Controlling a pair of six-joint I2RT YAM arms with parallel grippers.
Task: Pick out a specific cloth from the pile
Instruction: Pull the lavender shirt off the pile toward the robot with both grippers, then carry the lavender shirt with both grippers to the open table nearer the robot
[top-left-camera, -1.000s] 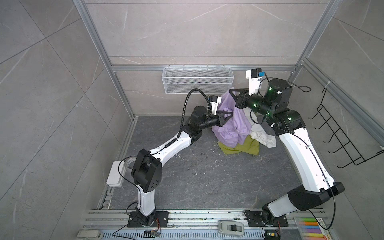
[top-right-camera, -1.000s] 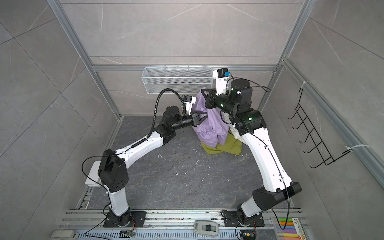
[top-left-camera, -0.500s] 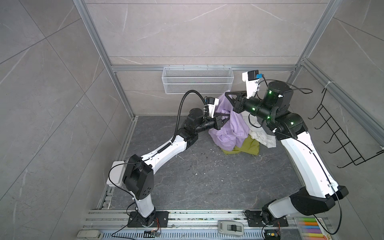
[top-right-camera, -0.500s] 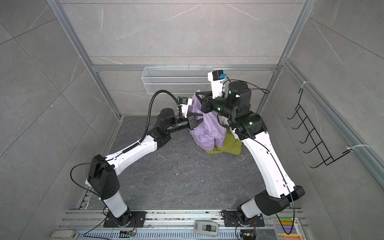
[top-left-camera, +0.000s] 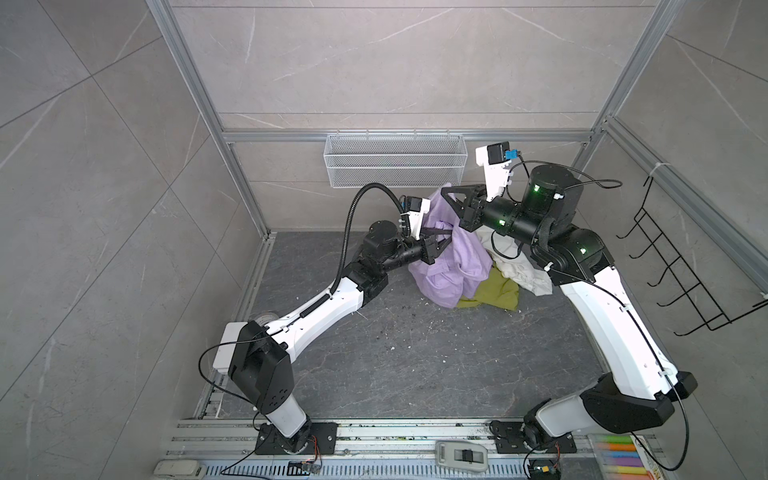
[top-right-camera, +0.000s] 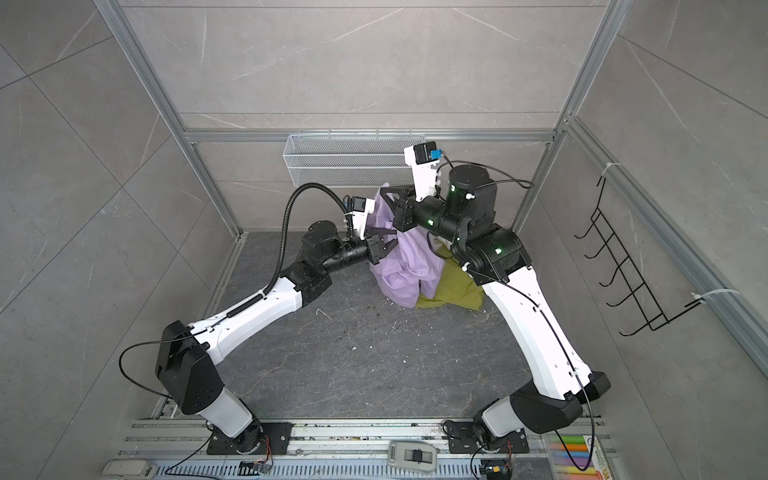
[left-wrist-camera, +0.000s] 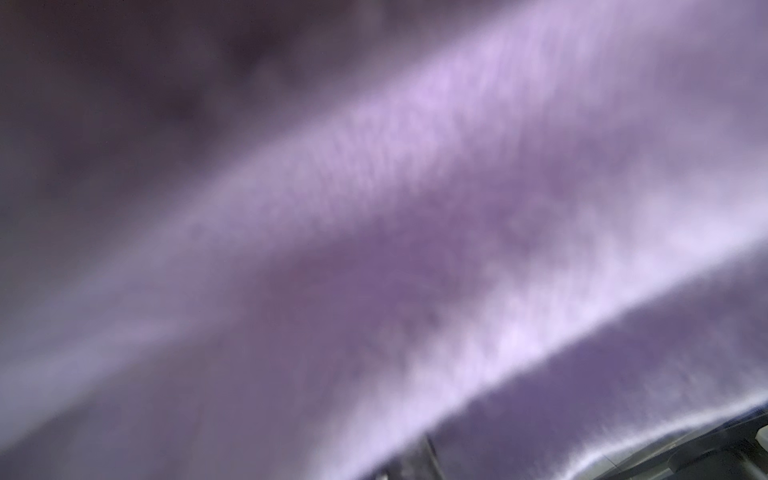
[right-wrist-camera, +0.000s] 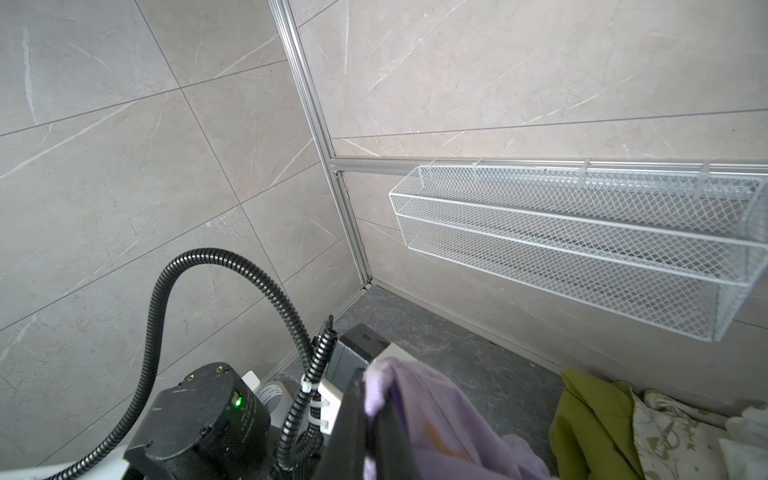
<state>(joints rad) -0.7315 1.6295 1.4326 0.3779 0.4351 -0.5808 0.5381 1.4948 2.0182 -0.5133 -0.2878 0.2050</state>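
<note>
Lavender cloth (top-left-camera: 453, 266) hangs lifted near the worktop's (top-left-camera: 415, 353) far edge, tail against the pile (top-left-camera: 515, 274), right gripper (top-left-camera: 445, 193) clamped on its top, left gripper (top-left-camera: 445, 240) pinched on a mid fold — advise raising both evenly, clear of the olive-green cloth (top-left-camera: 496, 293).

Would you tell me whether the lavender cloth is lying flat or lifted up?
Lifted: the lavender cloth hangs bunched from the right gripper, shut on its top edge, with the left gripper gripping it lower down.

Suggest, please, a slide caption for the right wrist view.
Right gripper pinching the lavender cloth, wall-mounted wire basket behind, olive-green cloth nearby.
</note>
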